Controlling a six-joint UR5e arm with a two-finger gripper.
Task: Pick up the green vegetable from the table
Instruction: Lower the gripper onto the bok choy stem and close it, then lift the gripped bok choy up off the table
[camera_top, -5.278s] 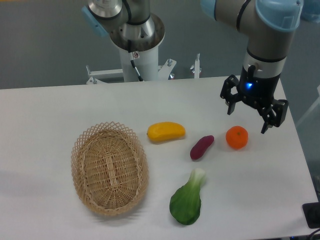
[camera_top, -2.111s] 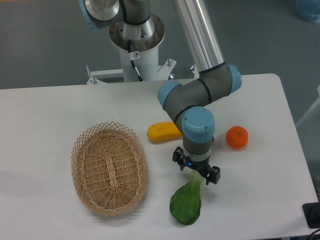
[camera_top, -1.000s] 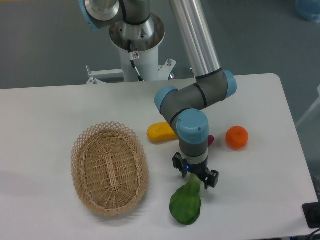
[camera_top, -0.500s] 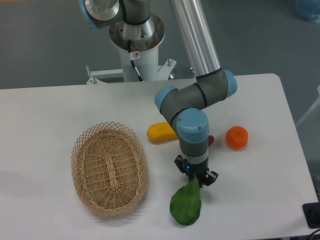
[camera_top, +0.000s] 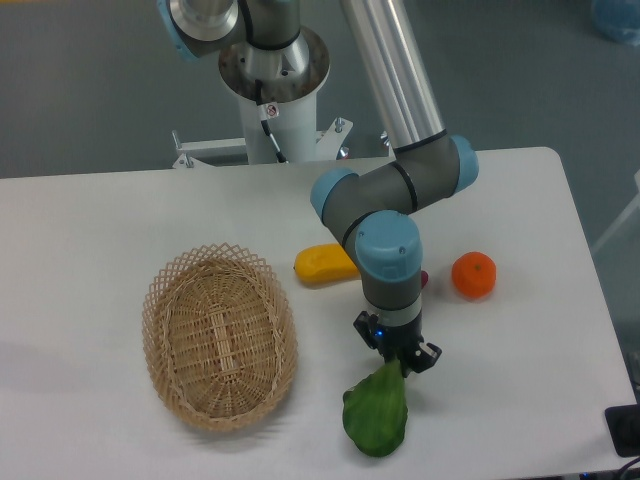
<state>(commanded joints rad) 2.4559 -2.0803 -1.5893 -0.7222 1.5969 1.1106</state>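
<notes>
The green vegetable (camera_top: 376, 415) is at the front middle of the white table (camera_top: 100, 220), its dark leaf toward the front edge. My gripper (camera_top: 396, 358) points down and is shut on the vegetable's pale stalk, which is hidden between the fingers. The leaf hangs just below the gripper; I cannot tell if it still touches the table.
A woven basket (camera_top: 220, 335) lies at the left. A yellow mango (camera_top: 322, 264) sits behind the arm, a purple sweet potato (camera_top: 424, 279) is mostly hidden by the wrist, and an orange (camera_top: 473, 275) is at the right. The robot base (camera_top: 270, 70) stands at the back.
The gripper came from the right rear, descended over the vegetable's stalk and closed on it. In the last half second the vegetable shifted slightly right with the gripper.
</notes>
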